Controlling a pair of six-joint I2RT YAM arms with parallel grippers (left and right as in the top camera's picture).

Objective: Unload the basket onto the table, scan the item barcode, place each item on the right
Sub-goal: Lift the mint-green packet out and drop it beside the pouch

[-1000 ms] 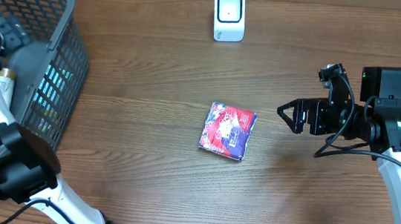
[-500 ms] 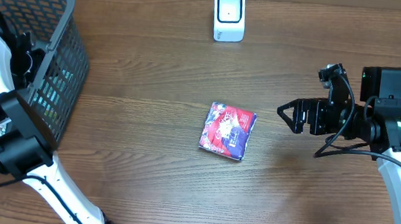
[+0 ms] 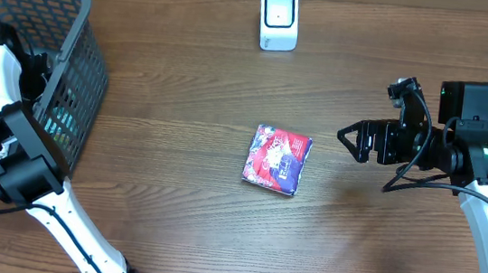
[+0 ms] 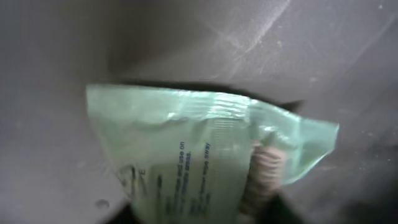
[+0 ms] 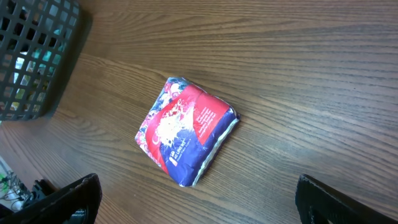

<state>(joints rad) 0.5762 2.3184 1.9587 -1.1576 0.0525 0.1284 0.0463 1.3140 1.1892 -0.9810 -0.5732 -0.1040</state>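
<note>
On the table (image 3: 171, 229): one packet (image 3: 277, 159) (red-blue), one scanner (image 3: 279, 19), one basket (image 3: 89, 84).

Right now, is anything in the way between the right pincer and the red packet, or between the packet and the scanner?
Nothing visible. Only bare table lies between the open right pincer and the red packet, and between the packet and the white scanner. The basket stands far left, clear of both paths.

Mock shop checkout: mesh basket (image 3: 91, 75), barcode scanner (image 3: 279, 19), wooden table (image 3: 172, 211)
</note>
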